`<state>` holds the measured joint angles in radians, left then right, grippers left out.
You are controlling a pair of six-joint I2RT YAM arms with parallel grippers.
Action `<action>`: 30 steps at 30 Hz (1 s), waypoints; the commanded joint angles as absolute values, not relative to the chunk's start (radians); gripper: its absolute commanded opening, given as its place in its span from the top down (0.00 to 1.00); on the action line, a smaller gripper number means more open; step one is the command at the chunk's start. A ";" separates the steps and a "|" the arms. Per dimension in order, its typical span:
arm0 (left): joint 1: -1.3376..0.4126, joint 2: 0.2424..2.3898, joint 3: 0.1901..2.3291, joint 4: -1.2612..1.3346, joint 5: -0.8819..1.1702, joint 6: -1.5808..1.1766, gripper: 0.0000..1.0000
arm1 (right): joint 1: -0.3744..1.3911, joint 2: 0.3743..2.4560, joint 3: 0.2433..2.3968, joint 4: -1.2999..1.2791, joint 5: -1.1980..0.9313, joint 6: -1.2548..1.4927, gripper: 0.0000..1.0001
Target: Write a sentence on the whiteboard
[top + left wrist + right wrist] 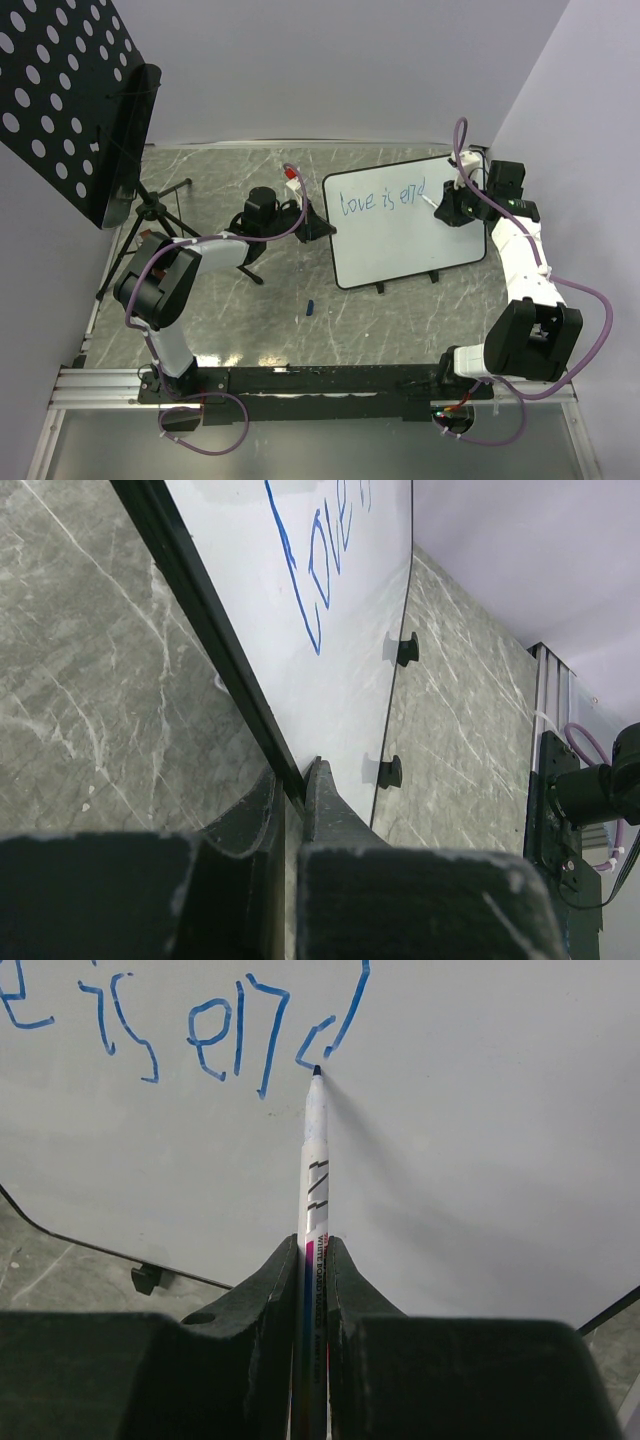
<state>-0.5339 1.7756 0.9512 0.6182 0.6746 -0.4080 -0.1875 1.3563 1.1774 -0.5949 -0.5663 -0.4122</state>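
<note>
So far: the blue handwritten line point(385, 198) reads "love is end"; the last word looks unfinished, and there is bare board to its right.
Board: the glossy white black-rimmed whiteboard point(405, 245) is propped on small black feet, right of the table's centre, with the writing across its upper part.
Right gripper point(312, 1245): jaws pinching a white-barrelled marker point(315, 1150), its tip touching the board under the "d".
Left gripper point(294, 776): jaws seemingly clamped on the board's edge, though the contact is partly hidden.

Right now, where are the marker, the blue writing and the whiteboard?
marker point(315, 1180), right wrist view, white barrel.
blue writing point(388, 201), top view, middle word.
whiteboard point(400, 250), top view, bare lower face.
</note>
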 commanded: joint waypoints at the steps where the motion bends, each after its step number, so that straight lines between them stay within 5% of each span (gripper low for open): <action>1: -0.552 1.779 0.956 0.583 0.664 -0.247 0.99 | -0.186 1.325 1.219 -0.543 -0.545 -0.391 1.00; 30: -0.551 1.784 0.959 0.586 0.664 -0.248 0.99 | -0.186 1.313 1.174 -0.545 -0.538 -0.390 1.00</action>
